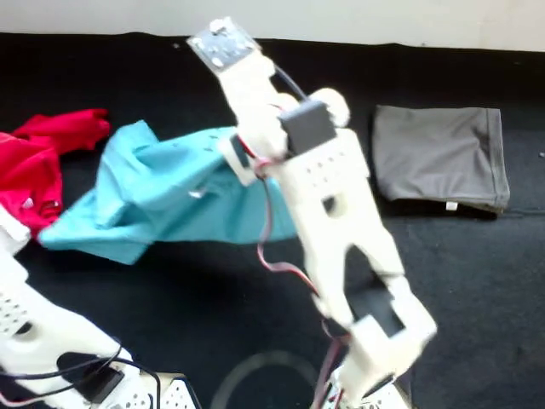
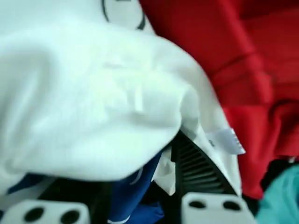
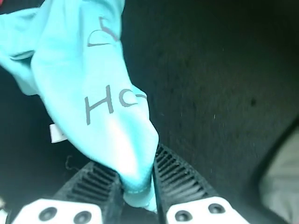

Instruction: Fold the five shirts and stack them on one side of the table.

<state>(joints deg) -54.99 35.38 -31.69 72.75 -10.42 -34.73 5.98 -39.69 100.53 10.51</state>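
While our right claw (image 3: pixel 136 164) clamps one end of the teal shirt (image 1: pixel 162 192), the rest trails across the counter (image 1: pixel 477 281), near a red shirt (image 1: pixel 34 166). Our left claw (image 2: pixel 134 183), under a white shirt (image 2: pixel 93 102), is partly open.

grey letters stand printed on the teal shirt (image 3: pixel 93 74), a dark curved mark on the white shirt (image 2: pixel 93 93).

Right arm (image 1: pixel 341 213) rising from the near edge of the table, stretched away over it, right gripper (image 3: pixel 138 170) with jaws pinched on a fold of the teal shirt (image 3: pixel 93 93), left arm (image 1: pixel 43 332) low at the near left corner
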